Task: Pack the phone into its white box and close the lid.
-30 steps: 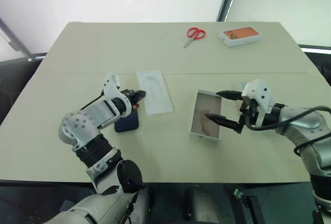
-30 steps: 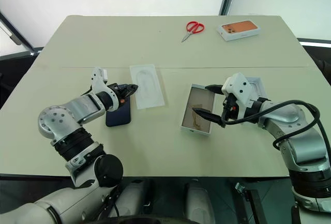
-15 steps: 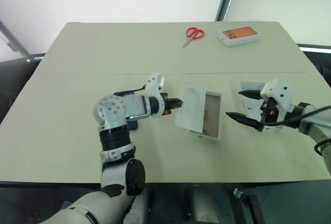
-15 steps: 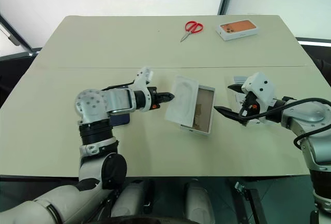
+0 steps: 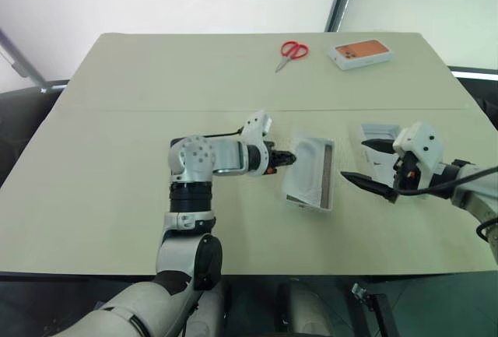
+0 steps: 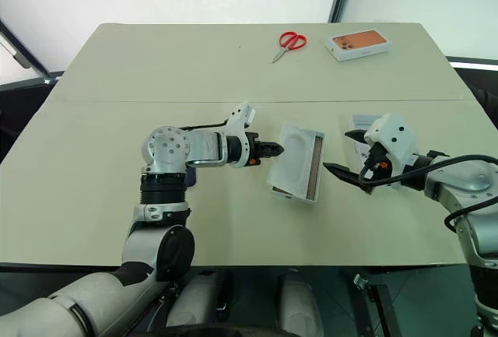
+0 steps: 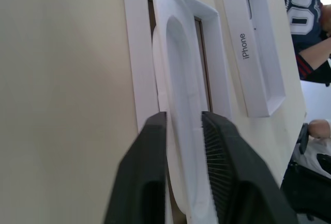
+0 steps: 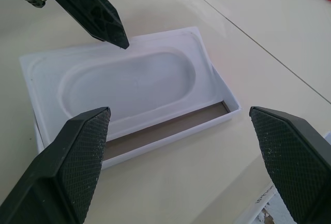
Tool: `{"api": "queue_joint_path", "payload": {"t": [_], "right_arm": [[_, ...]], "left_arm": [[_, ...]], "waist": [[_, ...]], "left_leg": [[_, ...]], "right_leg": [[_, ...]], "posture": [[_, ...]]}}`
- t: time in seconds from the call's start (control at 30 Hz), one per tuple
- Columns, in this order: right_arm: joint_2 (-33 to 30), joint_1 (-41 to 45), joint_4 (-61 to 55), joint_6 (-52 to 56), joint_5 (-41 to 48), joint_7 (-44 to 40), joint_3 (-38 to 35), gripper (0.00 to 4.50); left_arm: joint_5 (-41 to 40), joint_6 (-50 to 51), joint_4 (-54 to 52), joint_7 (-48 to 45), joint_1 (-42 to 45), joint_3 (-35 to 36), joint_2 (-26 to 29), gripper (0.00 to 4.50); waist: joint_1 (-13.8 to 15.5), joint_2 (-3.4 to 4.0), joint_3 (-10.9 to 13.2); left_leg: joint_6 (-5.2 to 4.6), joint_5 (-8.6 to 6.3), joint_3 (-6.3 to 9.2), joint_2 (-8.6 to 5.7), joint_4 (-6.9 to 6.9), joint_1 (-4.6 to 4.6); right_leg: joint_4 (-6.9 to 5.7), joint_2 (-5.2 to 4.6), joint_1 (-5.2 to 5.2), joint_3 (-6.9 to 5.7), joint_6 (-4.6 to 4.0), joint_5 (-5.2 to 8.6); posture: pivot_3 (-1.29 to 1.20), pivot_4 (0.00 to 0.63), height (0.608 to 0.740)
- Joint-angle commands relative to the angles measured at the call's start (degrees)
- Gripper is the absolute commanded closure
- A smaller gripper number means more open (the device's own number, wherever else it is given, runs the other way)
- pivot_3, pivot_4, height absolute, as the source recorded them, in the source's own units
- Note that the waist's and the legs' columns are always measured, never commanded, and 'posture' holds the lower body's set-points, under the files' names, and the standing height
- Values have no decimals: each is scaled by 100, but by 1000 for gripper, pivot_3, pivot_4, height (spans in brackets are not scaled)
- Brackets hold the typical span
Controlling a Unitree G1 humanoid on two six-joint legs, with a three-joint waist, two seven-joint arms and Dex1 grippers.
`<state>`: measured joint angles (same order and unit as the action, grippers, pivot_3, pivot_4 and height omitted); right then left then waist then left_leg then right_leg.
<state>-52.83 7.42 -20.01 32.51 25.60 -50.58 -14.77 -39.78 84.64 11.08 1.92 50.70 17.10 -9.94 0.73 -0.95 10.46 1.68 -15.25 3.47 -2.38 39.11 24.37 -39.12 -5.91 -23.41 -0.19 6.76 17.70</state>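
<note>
— What's on the table (image 5: 117, 158)?

— Biggest first: the white box (image 5: 329, 175) lies open between the two grippers, with only a tan strip of floor showing on the side towards the right gripper (image 5: 354, 159). The lid (image 5: 380, 130) lies hollow side up, just beside that gripper's far finger and partly behind it.

— And over the box?

— The white insert (image 5: 307, 170), oval recess up, covers most of the tray. Its near edge sits between the jaws of the left gripper (image 5: 289, 158). Whether they pinch it or have let go, I cannot tell.

— The right one?

— Spread wide, grasping nothing, tips just short of the box.

— The phone?

— The phone (image 6: 190, 177) is flat on the table, well behind the left gripper, beside that arm's elbow, outside the box. Smallest things: the orange-topped box (image 5: 360, 54) and scissors (image 5: 292, 50), far beyond both grippers.
</note>
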Motion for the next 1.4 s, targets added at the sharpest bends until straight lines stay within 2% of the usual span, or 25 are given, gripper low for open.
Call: {"api": "queue_joint_path", "payload": {"t": [0.03, 0.13, 0.23, 0.27, 0.37, 0.43, 0.5, 0.57, 0.6, 0.73, 0.83, 1.07, 1.4], "right_arm": [[46, 140, -186, 32, 74, 75, -4, 0], [87, 236, -174, 56, 26, 143, 158, 0], [173, 377, -144, 83, -53, 273, 349, 0], [213, 449, -118, 88, -135, 352, 464, 243], [348, 623, -112, 277, -167, 505, 705, 1309], [457, 755, -114, 452, -180, 630, 853, 2399], [664, 1006, 3, 777, -331, 933, 1129, 3373], [772, 1142, 67, 987, -411, 1085, 1252, 4462], [814, 1194, 122, 1025, -522, 1170, 1362, 4462], [1205, 1533, 572, 1216, -1036, 1645, 1969, 4462], [1546, 1781, 925, 1316, -1285, 1944, 2174, 4462], [1976, 2094, 1430, 1366, -1759, 2331, 2392, 4462], [1359, 2126, 1313, 1079, -2507, 2125, 2720, 4462]], "left_arm": [[-302, 66, -340, -158, 119, 5, -547, 1482], [-471, 221, -604, -261, -22, 107, -342, 143], [-608, 370, -964, -373, -213, 279, -51, 143], [-647, 369, -1165, -429, -319, 347, 122, 95], [-617, 196, -1794, -721, -706, 219, 791, 87], [-460, -170, -2189, -1002, -1032, -124, 1318, 87], [-14, -1080, -2709, -1532, -1570, -772, 2103, 87], [175, -1645, -2889, -1823, -1839, -1077, 2445, 87], [184, -1816, -2953, -1973, -1944, -1131, 2563, 87], [1071, -3460, -3410, -3146, -2773, -2081, 3749, 87], [1326, -4445, -3479, -3788, -3236, -2278, 4143, 87], [1452, -5089, -3227, -4254, -3604, -2142, 4344, 87], [1529, -5221, -3188, -4257, -3718, -2084, 4317, 87]], "waist": [[-1, 0, 0], [-6, 0, 0], [-15, 1, -1], [-22, 1, -1], [-51, 3, -2], [-64, 4, -2], [-116, 6, -4], [-97, 9, -5], [-43, 9, -5], [-13, 11, -7], [-18, 18, -6], [-32, 20, -8], [-40, 20, -9]], "left_leg": [[0, 0, 0, 0, 0, 0], [0, 0, 0, 0, 0, 0], [1, 0, 0, 1, -1, -1], [1, 1, 0, 2, -1, -1], [3, 2, 0, 3, -2, -2], [6, 3, 1, 6, -5, -2], [8, 5, 2, 7, -7, -3], [10, 6, 1, 4, -11, -4], [10, 6, 3, 3, -10, -2], [9, 5, 1, -2, -8, 0], [9, 5, 0, 1, -16, -1], [-4, -2, 2, 1, -13, 0], [-32, -17, 2, 1, -10, -2]], "right_leg": [[0, 0, 0, 0, 0, 0], [0, 0, 0, 0, 0, 0], [0, 1, -1, 0, 0, 0], [-1, 1, 0, 0, 0, 0], [-2, 1, -2, 1, 0, 0], [-4, 4, -5, 1, 0, 0], [-4, 5, -6, 1, 0, 0], [-2, 1, -4, 4, -1, 0], [-2, 0, -4, 3, -1, 0], [7, -5, -3, 5, -3, 0], [7, -4, -7, 6, -5, 0], [6, -4, -6, 4, -5, 0], [2, -1, -3, 3, -4, 0]], "posture": [[0, 150, 697], [0, 150, 697], [0, 150, 697], [0, 150, 697], [0, 150, 697], [0, 150, 697], [0, 150, 697], [0, 150, 697], [0, 150, 697], [0, 150, 697], [0, 150, 697], [0, 150, 697], [0, 150, 697]]}}
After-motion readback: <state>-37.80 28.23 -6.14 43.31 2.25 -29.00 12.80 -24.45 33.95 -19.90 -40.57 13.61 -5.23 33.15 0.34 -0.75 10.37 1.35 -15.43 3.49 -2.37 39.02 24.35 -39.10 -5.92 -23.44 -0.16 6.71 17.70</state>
